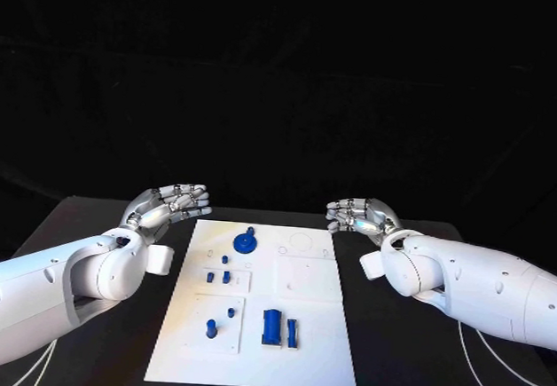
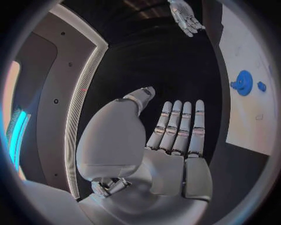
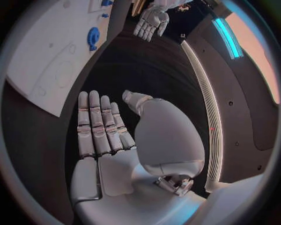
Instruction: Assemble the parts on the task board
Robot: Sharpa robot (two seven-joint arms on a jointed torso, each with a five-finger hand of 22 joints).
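Task board [image 1: 309, 337] lies flat in middle of black table [image 1: 395, 361], long side running away from robot; both hands sit at its far end, one per side, neither touching it.

L hand [image 1: 173, 202] hovers just off board's far-left corner, palm up-ish, fingers together & lightly curled, holding nothing; in L wrist view the same hand [image 2: 170, 140] shows fingers [image 2: 198, 124] straight, side by side, thumb off to one side, nothing in palm; board edge [image 2: 252, 70] lies beside it, apart.

R hand [image 1: 361, 217] hovers just off board's far-right corner, fingers together w/ slight curl, empty; R wrist view shows it [image 3: 108, 140] flat & open, fingers [image 3: 93, 119] extended, nothing between them; board [image 3: 47, 56] off to the side, not touched.

Parts on board: round blue gear-like part [image 1: 246, 241] near far end, left of centre, also seen in L wrist view [image 2: 243, 83] & R wrist view [image 3: 93, 36]; small blue pegs [image 1: 217, 276] in a cluster mid-board, left half; two more pegs [image 1: 220, 321] nearer robot; tall blue block [image 1: 271, 327] w/ slimmer blue piece [image 1: 292, 332] just beside it, near-centre of board's near half; whether pegs are seated in holes or just standing, can't tell.
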